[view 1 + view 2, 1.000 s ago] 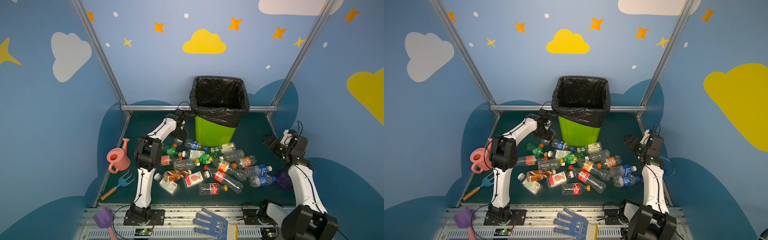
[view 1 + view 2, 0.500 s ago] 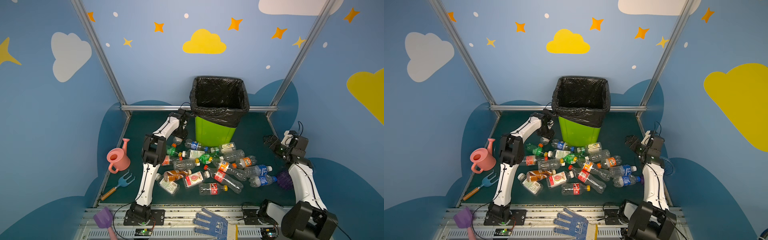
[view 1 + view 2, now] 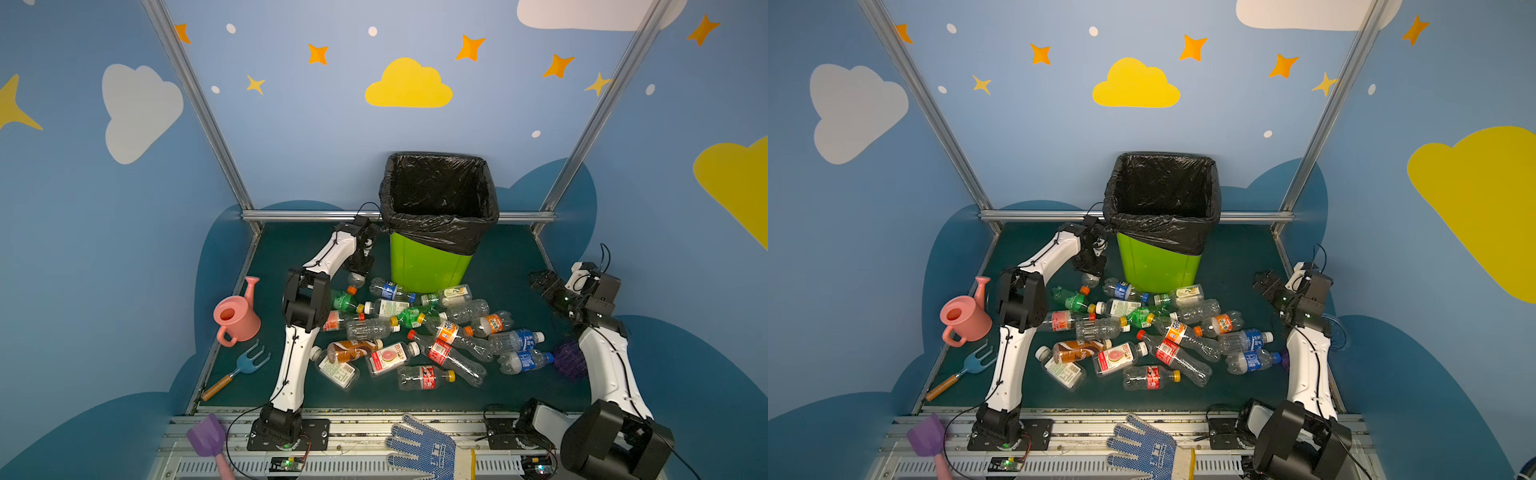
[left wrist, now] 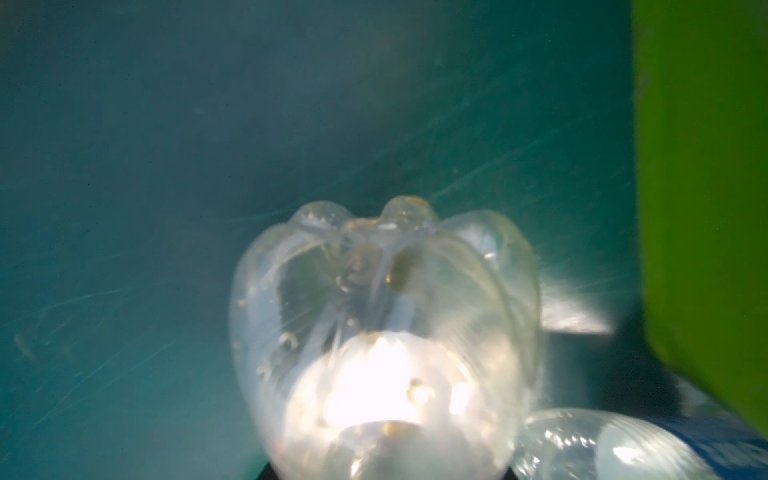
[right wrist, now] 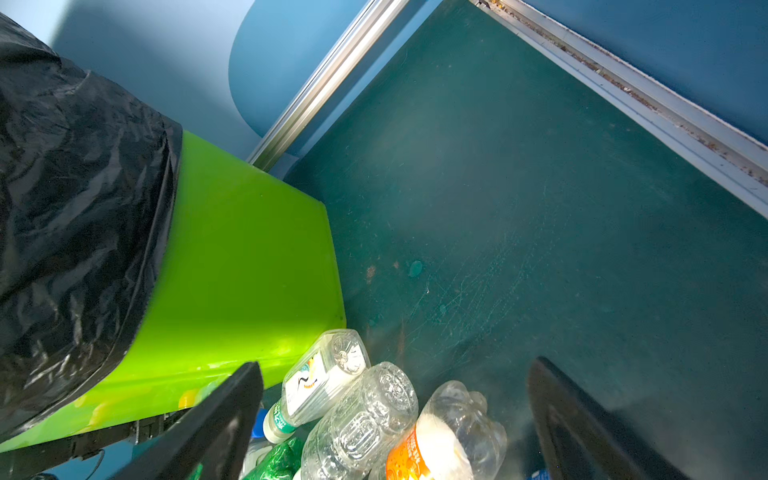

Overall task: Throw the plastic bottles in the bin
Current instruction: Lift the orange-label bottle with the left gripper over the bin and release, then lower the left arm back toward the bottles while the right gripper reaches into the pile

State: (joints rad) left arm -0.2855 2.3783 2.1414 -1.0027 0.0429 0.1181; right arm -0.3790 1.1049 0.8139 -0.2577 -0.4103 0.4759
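Observation:
Several plastic bottles (image 3: 415, 332) lie in a heap on the green floor in front of the lime-green bin (image 3: 432, 266), which has a black bag over its rim. My left gripper (image 3: 360, 266) points down at the bin's left foot and is shut on a clear bottle (image 3: 356, 279). In the left wrist view that bottle's lobed base (image 4: 386, 299) fills the middle, with the bin wall (image 4: 706, 208) beside it; the fingers are hidden. My right gripper (image 3: 544, 284) hangs open at the right, above the floor. Its fingers (image 5: 232, 415) frame a clear bottle and an orange-labelled bottle (image 5: 436, 449) lying below.
A pink watering can (image 3: 235, 316) and a blue hand fork (image 3: 245, 368) lie at the left. A purple ribbed vase (image 3: 569, 359) sits by the right arm. A purple shovel (image 3: 205, 436) and a blue glove (image 3: 419, 449) rest on the front rail. Walls enclose three sides.
My left gripper has closed on the clear bottle by the bin's left foot, and the left arm's elbow has swung right. The right arm has drifted slightly and stays open.

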